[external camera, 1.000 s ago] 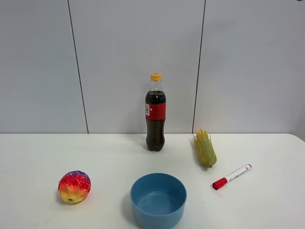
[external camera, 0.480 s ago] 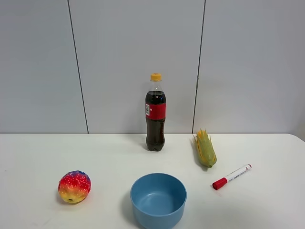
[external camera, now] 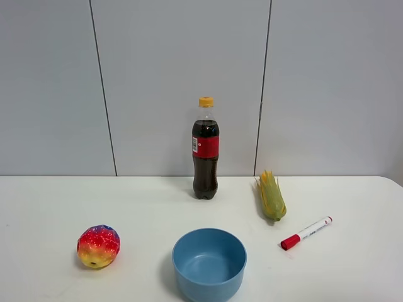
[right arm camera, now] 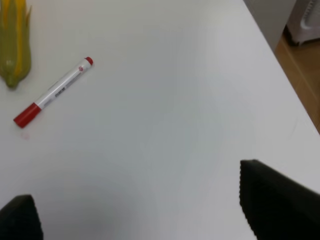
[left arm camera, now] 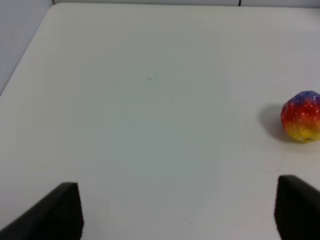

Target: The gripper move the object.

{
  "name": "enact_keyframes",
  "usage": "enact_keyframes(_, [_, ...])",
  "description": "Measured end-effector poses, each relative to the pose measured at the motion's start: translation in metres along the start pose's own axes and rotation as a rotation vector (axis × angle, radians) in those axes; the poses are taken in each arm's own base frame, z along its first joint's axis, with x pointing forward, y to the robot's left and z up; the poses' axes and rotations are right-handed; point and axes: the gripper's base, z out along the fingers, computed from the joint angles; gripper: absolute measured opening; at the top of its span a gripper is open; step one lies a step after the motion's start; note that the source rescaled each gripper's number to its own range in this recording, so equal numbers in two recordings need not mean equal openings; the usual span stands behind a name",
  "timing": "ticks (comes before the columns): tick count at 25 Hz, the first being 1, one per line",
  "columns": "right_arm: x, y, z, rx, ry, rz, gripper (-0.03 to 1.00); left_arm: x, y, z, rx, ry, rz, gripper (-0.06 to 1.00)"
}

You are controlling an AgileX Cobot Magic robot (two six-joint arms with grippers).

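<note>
The yellow-green toy corn cob (external camera: 271, 196) lies on the white table (external camera: 352, 264), right of the bottle, husk tips pointing to the back wall. It also shows in the right wrist view (right arm camera: 14, 42). Neither gripper shows in the exterior high view. My right gripper (right arm camera: 145, 215) is open and empty, its black fingertips (right arm camera: 277, 200) spread wide over bare table, well short of the corn. My left gripper (left arm camera: 177, 215) is open and empty, its fingertips (left arm camera: 60, 212) wide apart over bare table on the left side.
A cola bottle (external camera: 205, 151) stands at the back centre. A blue bowl (external camera: 209, 263) sits at the front centre. A red-yellow-blue fruit toy (external camera: 98, 246) (left arm camera: 301, 116) lies front left. A red-capped marker (external camera: 306, 233) (right arm camera: 52, 91) lies beside the corn. The table's right edge (right arm camera: 280, 65) is close.
</note>
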Motion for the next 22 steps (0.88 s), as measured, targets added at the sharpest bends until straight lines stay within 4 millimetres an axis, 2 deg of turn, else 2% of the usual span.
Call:
enact_keyframes(7, [0.043, -0.006, 0.002, -0.004, -0.042, -0.021, 0.64, 0.000, 0.000, 0.000, 0.000, 0.000, 0.000, 1.00])
enact_keyframes(11, [0.048, -0.009, -0.007, 0.001, -0.145, -0.031, 0.64, 0.000, 0.000, 0.000, 0.000, 0.000, 0.000, 1.00])
enact_keyframes(22, [0.050, -0.010, -0.006, 0.076, -0.146, -0.006, 0.64, 0.000, 0.000, 0.000, 0.000, 0.000, 0.000, 1.00])
